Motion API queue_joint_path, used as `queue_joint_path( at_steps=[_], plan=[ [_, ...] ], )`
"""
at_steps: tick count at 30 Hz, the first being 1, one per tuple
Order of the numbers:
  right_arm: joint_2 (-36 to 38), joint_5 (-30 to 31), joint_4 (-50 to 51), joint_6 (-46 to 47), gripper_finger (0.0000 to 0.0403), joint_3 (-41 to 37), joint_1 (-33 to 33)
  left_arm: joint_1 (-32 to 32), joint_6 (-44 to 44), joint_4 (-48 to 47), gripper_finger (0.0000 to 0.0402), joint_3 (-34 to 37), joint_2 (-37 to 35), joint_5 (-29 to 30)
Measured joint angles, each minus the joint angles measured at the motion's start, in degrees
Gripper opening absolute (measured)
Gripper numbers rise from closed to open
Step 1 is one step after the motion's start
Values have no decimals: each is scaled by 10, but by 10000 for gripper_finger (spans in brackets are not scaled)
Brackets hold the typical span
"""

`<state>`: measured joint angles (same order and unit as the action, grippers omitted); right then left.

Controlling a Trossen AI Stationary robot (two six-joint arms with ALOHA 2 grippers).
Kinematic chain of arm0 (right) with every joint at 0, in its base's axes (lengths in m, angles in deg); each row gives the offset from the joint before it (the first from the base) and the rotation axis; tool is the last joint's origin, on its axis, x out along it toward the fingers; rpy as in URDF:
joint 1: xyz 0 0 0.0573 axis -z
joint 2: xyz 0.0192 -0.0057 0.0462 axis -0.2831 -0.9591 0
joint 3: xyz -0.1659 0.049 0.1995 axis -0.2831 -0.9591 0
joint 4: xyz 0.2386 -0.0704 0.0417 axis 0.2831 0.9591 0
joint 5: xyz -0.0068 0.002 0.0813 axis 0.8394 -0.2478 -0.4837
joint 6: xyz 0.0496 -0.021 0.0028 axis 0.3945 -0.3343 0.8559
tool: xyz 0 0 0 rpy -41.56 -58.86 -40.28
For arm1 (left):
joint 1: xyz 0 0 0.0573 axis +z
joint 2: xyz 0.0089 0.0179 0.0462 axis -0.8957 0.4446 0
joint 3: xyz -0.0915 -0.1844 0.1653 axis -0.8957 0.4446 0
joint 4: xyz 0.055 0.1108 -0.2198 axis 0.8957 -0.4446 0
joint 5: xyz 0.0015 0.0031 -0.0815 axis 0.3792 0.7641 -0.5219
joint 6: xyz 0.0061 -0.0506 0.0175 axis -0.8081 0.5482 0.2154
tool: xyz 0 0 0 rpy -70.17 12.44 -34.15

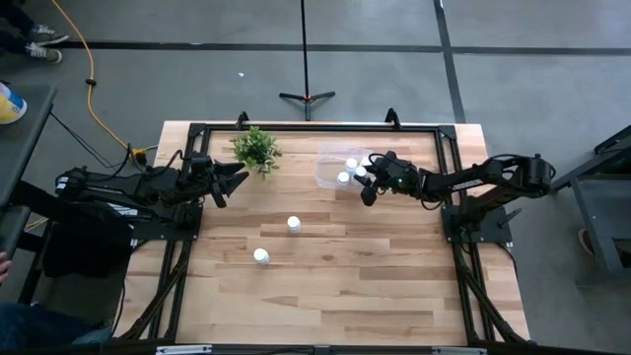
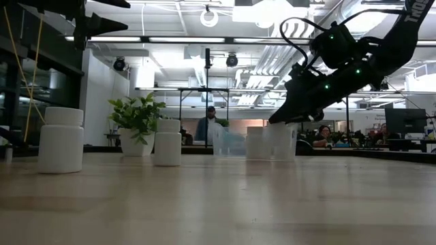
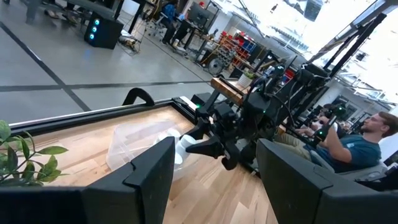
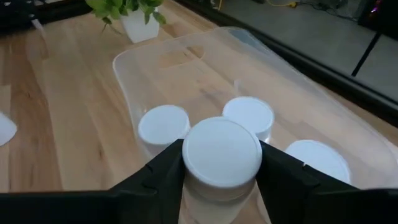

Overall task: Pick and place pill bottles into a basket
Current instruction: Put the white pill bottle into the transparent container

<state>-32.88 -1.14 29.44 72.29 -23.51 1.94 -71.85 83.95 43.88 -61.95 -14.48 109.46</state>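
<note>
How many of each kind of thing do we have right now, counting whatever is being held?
Pill bottles: 6 (2 standing on the table, 3 in the basket, and 1 held bottle in the right gripper over the basket)
Clear basket: 1
Potted plant: 1
Total: 8

Open tabletop (image 1: 335, 286) near front; two bottles (image 1: 293, 224) mid-table, plant (image 1: 256, 149) beside basket (image 1: 333, 158).

Bottle (image 4: 222, 158) between the right gripper's fingers (image 4: 155, 180): your right wrist view cuts off its lower body. Basket (image 4: 186, 56): near wall hidden behind that bottle; the contents blur together in your low view. Left gripper (image 3: 214, 180): rear of the fingers cropped at the frame edge.
</note>
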Motion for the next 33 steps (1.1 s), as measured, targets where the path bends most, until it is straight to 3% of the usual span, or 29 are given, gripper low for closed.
queue_joint_path(
  at_steps=[8, 18, 27, 33],
  plan=[
    [0, -4, 11, 0, 217, 0, 0, 0, 0, 0, 260, 0, 0, 0],
    [12, -2, -15, 1, 224, 0, 0, 0, 0, 0, 260, 0, 0, 0],
    [121, 2, -17, -15, 224, 0, 0, 0, 0, 0, 260, 0, 0, 0],
    [229, -85, 32, -15, 224, 0, 0, 0, 0, 0, 260, 0, 0, 0]
  ],
)
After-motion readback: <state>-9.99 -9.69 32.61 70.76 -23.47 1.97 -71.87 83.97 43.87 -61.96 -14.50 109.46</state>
